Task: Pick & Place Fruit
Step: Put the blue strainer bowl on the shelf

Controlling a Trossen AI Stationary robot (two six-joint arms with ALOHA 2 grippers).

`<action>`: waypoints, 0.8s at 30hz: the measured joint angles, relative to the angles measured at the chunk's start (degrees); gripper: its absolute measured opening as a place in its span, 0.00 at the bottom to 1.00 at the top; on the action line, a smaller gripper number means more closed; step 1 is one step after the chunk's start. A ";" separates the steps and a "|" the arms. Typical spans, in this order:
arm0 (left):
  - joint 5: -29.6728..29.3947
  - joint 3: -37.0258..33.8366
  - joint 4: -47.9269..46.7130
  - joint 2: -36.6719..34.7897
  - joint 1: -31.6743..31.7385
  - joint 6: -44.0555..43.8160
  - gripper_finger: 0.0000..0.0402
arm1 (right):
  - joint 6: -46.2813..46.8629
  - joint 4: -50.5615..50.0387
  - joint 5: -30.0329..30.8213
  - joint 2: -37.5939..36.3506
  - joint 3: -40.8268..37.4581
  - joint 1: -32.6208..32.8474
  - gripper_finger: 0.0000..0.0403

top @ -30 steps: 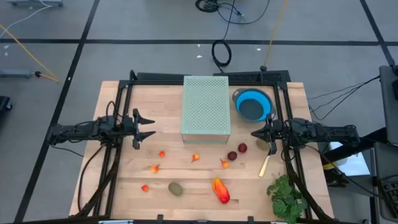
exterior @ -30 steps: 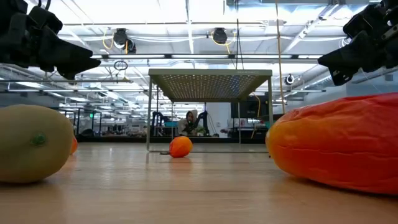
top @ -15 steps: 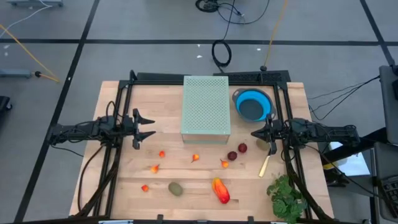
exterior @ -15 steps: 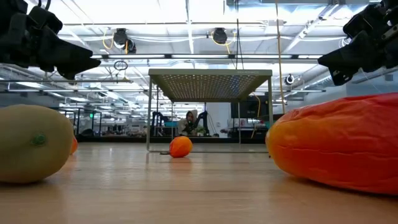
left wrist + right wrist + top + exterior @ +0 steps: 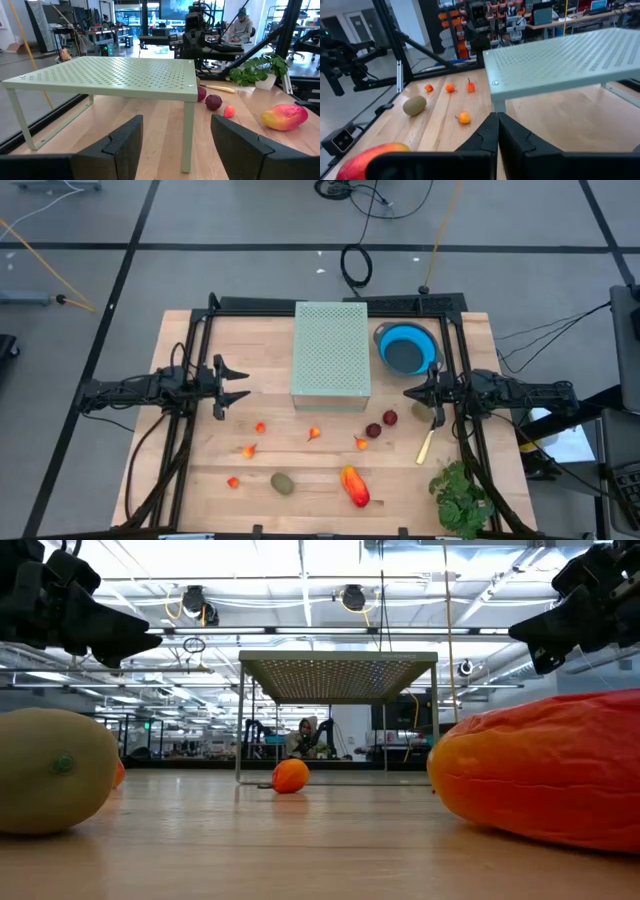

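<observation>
Fruit lies scattered on the near half of the wooden table, all of it clear of both grippers. Left gripper, fingers spread and empty, hovers left of the pale green perforated rack. Right gripper, fingers pressed together and empty, hovers right of the rack, near two dark red round fruits. Beyond it: blue bowl; on its near side: yellow-handled knife, leafy green bunch. Brownish-green oval rests just left of the orange-red oblong.
</observation>
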 joint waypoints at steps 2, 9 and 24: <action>0.00 0.00 0.00 0.00 0.00 0.02 0.58 | 0.00 1.01 0.00 0.00 0.00 0.00 0.00; -0.01 0.00 0.00 0.00 0.01 0.00 0.58 | 1.59 11.17 1.74 0.00 -0.01 0.00 0.00; 0.00 0.02 0.00 0.00 0.00 0.02 0.58 | 5.82 23.95 23.09 8.62 1.72 0.00 0.00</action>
